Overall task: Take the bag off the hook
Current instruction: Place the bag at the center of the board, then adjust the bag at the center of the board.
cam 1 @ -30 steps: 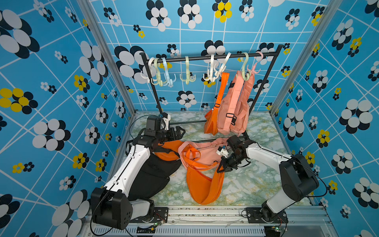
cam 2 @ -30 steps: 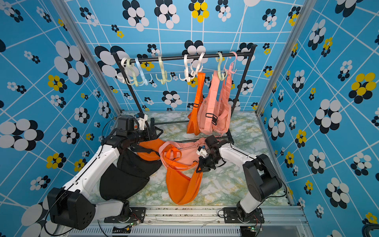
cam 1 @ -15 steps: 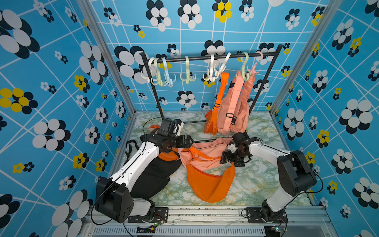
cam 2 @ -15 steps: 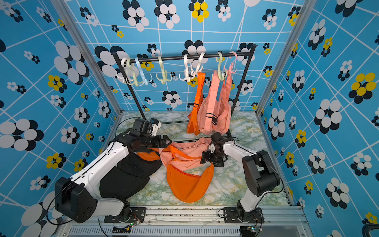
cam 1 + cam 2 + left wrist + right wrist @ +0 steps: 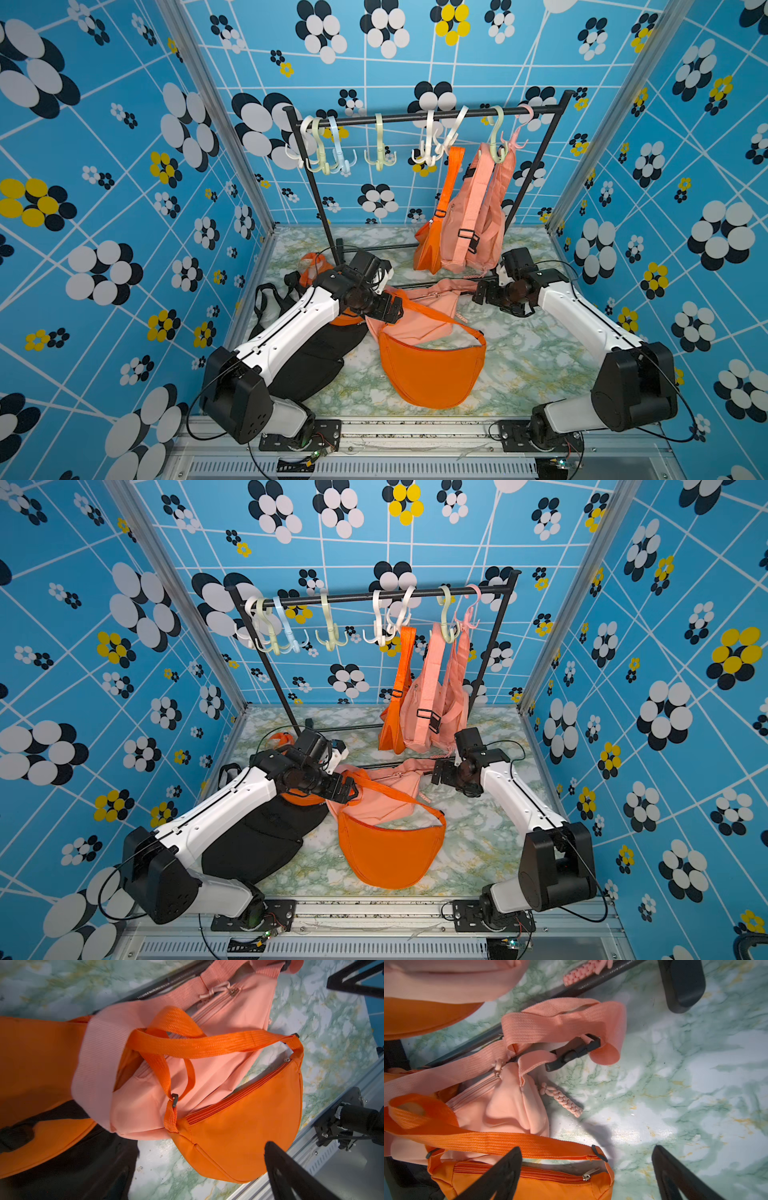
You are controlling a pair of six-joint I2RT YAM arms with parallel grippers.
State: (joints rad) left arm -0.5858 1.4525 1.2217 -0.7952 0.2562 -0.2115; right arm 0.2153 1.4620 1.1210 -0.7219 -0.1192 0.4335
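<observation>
An orange bag (image 5: 430,239) and two pink bags (image 5: 473,216) hang from pastel hooks (image 5: 494,137) on the black rail (image 5: 424,114) at the back right. On the table lie an orange crescent bag (image 5: 432,374) and a pink bag (image 5: 415,320) under its strap. My left gripper (image 5: 388,309) (image 5: 193,1169) is open low over these loose bags, holding nothing. My right gripper (image 5: 482,291) (image 5: 586,1159) is open beside the pink bag's strap end, with nothing between its fingers (image 5: 500,1174).
A black bag (image 5: 316,361) and another orange bag (image 5: 316,264) lie under and behind the left arm. Several empty hooks (image 5: 332,153) hang on the rail's left half. The rack's base bar (image 5: 591,982) runs along the marble table (image 5: 532,357). Patterned walls close in three sides.
The right gripper opened, let go of the orange crescent bag and drew back to the right. The bag now lies flat. The left arm swung toward the middle over the loose bags.
</observation>
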